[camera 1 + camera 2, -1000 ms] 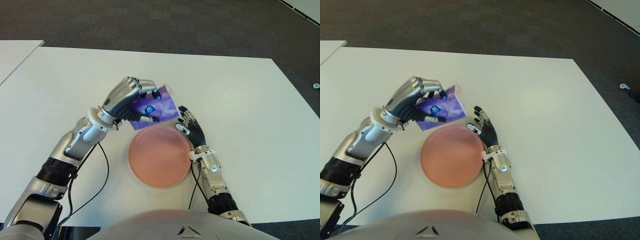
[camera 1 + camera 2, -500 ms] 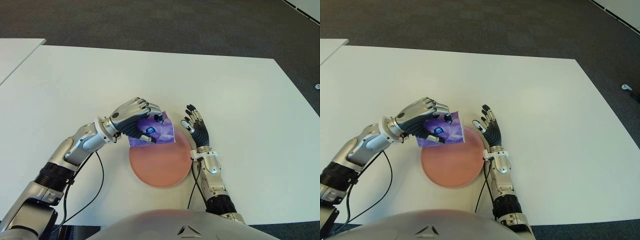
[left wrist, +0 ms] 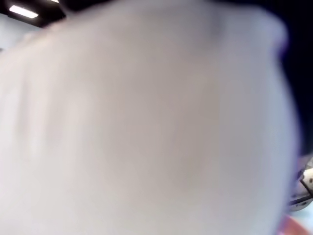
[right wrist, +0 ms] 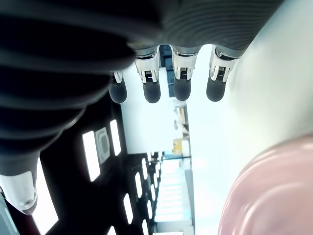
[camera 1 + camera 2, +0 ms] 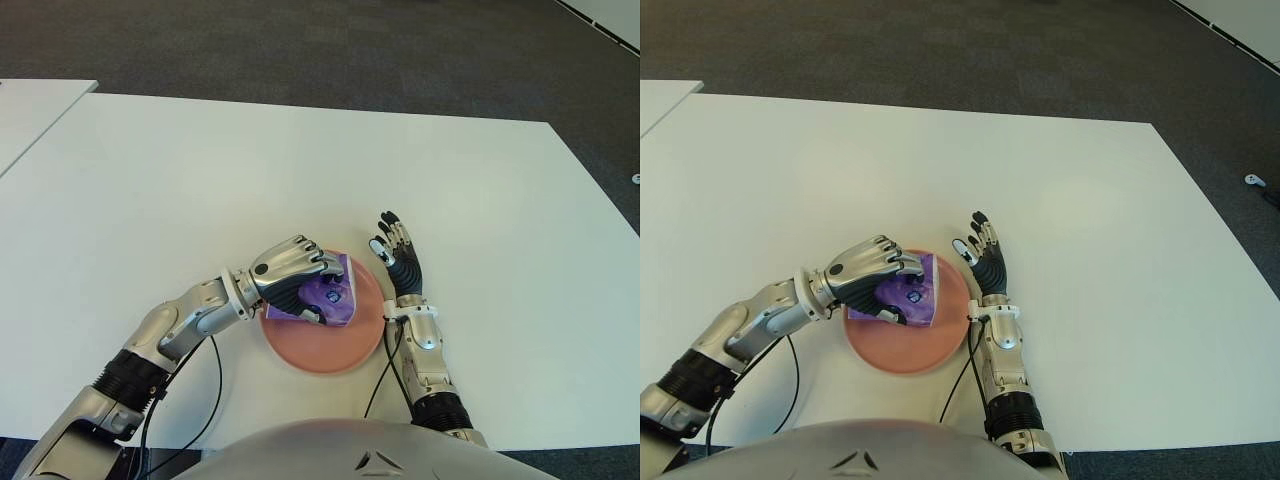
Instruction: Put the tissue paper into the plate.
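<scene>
Left hand [image 5: 292, 283] clenching purple tissue pack [image 5: 330, 298] over pink plate [image 5: 330, 350] on white table [image 5: 180, 180]. Right hand [image 5: 398, 266] showing beside plate's right rim, fingers [image 4: 182, 88] spread, holding nothing.

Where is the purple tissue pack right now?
The purple tissue pack is in the left hand, over the upper part of the pink plate near the table's front edge, with the open right hand just to its right.

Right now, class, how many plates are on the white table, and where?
1. The pink plate sits on the table's near edge. The left hand holds the tissue pack over it; the open right hand shows beside its right rim.
</scene>
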You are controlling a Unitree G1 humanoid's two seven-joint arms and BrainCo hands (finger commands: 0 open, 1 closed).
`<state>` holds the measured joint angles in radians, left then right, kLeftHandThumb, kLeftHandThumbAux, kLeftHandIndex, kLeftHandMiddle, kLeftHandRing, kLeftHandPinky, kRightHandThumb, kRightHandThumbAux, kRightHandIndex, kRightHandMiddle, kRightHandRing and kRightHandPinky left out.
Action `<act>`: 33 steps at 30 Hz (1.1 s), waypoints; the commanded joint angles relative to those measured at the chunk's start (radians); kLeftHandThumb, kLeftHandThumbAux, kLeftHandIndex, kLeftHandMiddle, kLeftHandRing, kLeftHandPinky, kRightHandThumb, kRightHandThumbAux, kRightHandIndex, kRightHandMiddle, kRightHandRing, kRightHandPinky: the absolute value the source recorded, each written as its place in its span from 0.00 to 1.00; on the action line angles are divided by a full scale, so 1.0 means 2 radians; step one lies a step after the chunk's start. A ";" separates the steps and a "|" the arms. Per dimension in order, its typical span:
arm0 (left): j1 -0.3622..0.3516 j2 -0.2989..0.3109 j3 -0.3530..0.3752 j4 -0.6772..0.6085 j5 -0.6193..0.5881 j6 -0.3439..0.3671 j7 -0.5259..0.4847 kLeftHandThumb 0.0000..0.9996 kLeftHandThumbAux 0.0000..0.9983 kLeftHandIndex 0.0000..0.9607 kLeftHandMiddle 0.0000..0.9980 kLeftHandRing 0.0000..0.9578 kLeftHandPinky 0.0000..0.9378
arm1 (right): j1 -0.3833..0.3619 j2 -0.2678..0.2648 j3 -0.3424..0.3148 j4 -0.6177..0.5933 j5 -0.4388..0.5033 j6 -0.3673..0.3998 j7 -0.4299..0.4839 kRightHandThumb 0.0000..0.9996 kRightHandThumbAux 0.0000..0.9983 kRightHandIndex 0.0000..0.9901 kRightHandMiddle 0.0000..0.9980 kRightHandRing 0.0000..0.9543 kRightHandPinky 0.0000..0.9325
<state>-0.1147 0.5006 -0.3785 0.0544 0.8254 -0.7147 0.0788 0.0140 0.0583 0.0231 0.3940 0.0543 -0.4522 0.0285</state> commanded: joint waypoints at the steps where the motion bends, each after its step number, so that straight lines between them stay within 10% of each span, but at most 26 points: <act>1: -0.008 0.004 -0.007 0.025 0.022 -0.006 0.021 0.75 0.70 0.46 0.84 0.88 0.86 | 0.030 0.014 -0.008 0.039 0.005 0.024 -0.011 0.00 0.53 0.00 0.00 0.00 0.00; 33: -0.007 -0.008 -0.026 0.055 0.028 -0.039 0.097 0.75 0.70 0.46 0.83 0.87 0.83 | 0.023 0.008 -0.005 0.057 0.005 0.014 -0.006 0.00 0.51 0.00 0.00 0.00 0.00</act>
<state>-0.1472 0.4980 -0.4209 0.1376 0.8801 -0.7776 0.2433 -0.0079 0.0590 0.0169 0.4337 0.0544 -0.5018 0.0104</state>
